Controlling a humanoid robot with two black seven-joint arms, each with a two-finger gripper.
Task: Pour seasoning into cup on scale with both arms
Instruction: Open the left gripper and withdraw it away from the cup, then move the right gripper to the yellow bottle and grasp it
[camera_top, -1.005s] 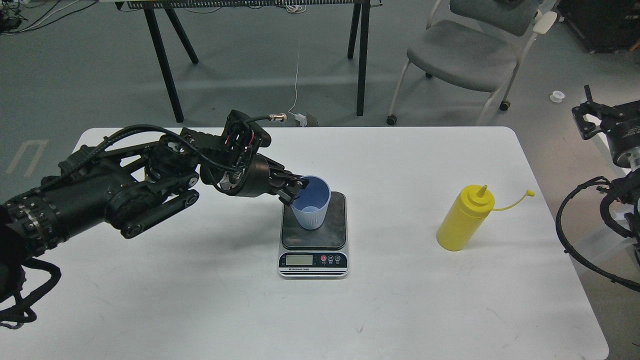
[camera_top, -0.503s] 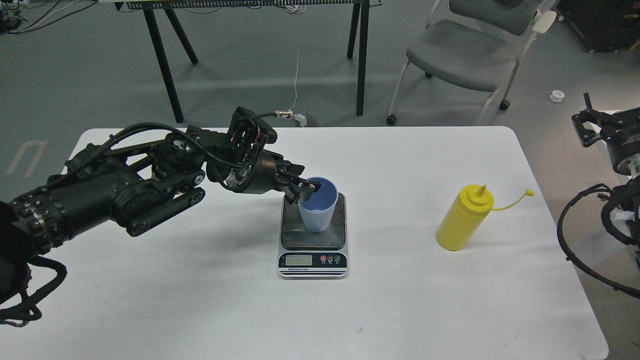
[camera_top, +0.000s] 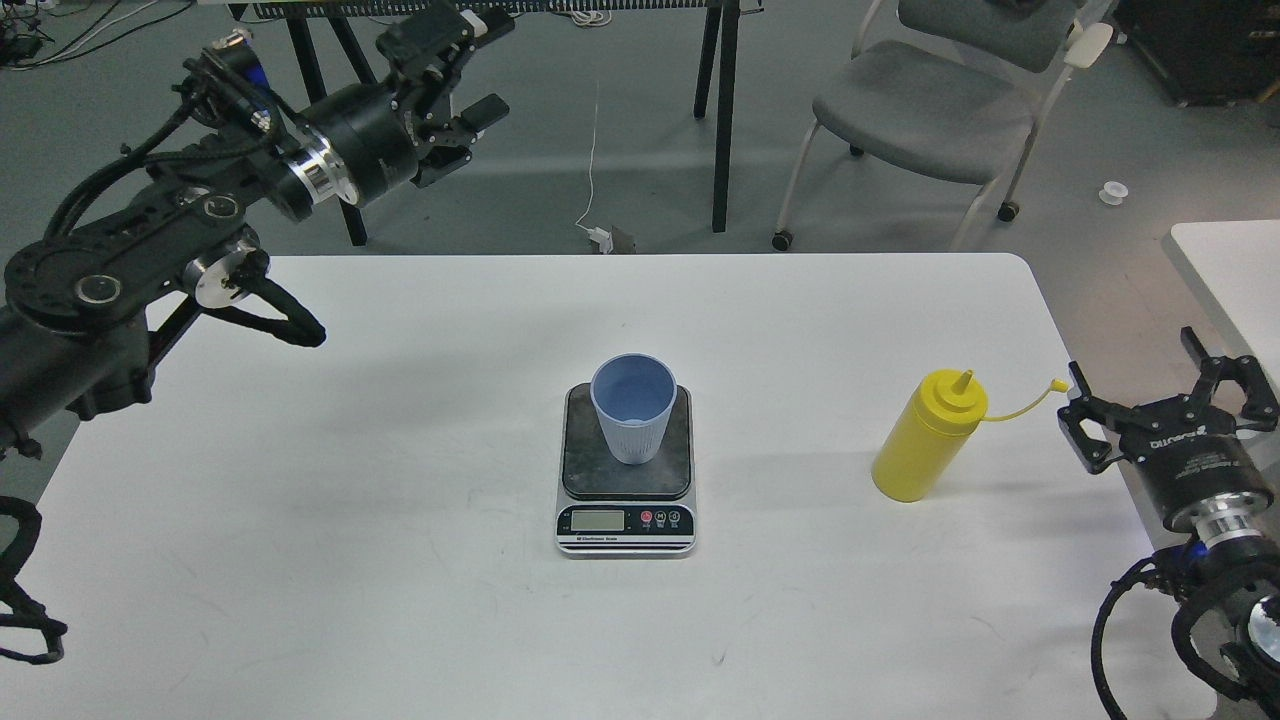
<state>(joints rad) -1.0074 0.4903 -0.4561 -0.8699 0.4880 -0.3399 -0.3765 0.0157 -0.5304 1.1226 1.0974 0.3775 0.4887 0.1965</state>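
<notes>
Head view gives you the white table (camera_top: 400, 560) filling most of the frame, with the left arm (camera_top: 150, 260) raised at the upper left and well apart from everything on it. Its left gripper (camera_top: 450, 75) sits high in the upper left, fingers spread and holding nothing. At the right edge your right gripper (camera_top: 1165, 410) is near the table's corner, its fingers (camera_top: 1085, 440) wide apart and empty, just beside the bottle's tethered cap (camera_top: 1060, 385) but not gripping it. The seasoning (camera_top: 925, 440) stands upright right of center, untouched. At center the scale (camera_top: 626, 470) carries the cup (camera_top: 632, 405), upright on its dark platform. The step in hand looks like the right arm's reach for the bottle: bring the open fingers in level around the bottle's mid-body, clear of the tether, and close firmly without squeezing hard, since the nozzle seems uncapped. Keep the approach slow so you don't tip it, and steer clear of the cup.
</notes>
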